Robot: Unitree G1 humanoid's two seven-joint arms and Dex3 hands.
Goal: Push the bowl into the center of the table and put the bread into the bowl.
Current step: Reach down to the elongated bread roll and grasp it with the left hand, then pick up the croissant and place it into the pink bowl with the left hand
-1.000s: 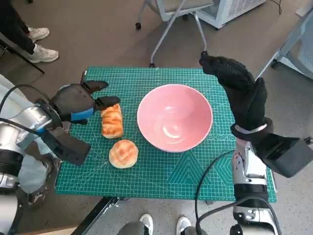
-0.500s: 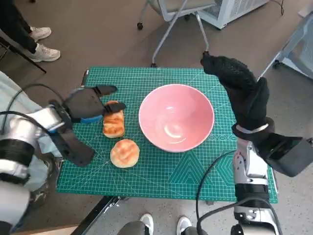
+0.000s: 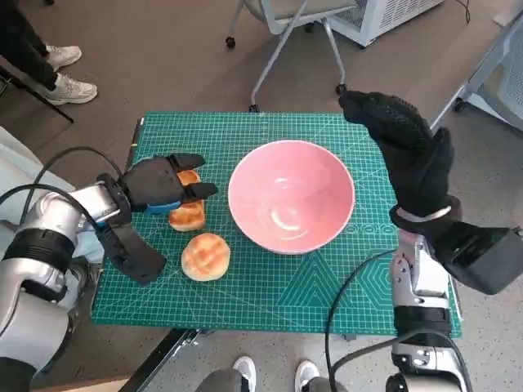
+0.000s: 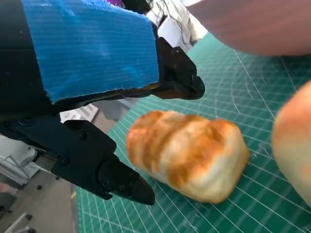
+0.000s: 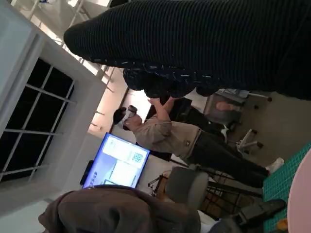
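Left hand [image 3: 159,186] has slid in over the oblong toasted bread loaf [image 3: 188,211], beside the big pink plastic bowl [image 3: 291,194] sitting mid-mat. Loaf looks soft and light, so I'd pinch its long sides gently. Fingers spread around it, nothing gripped yet.

head: steep down on table [image 3: 270,278] | left wrist: close, shares loaf [image 4: 187,153] | right wrist: faces room
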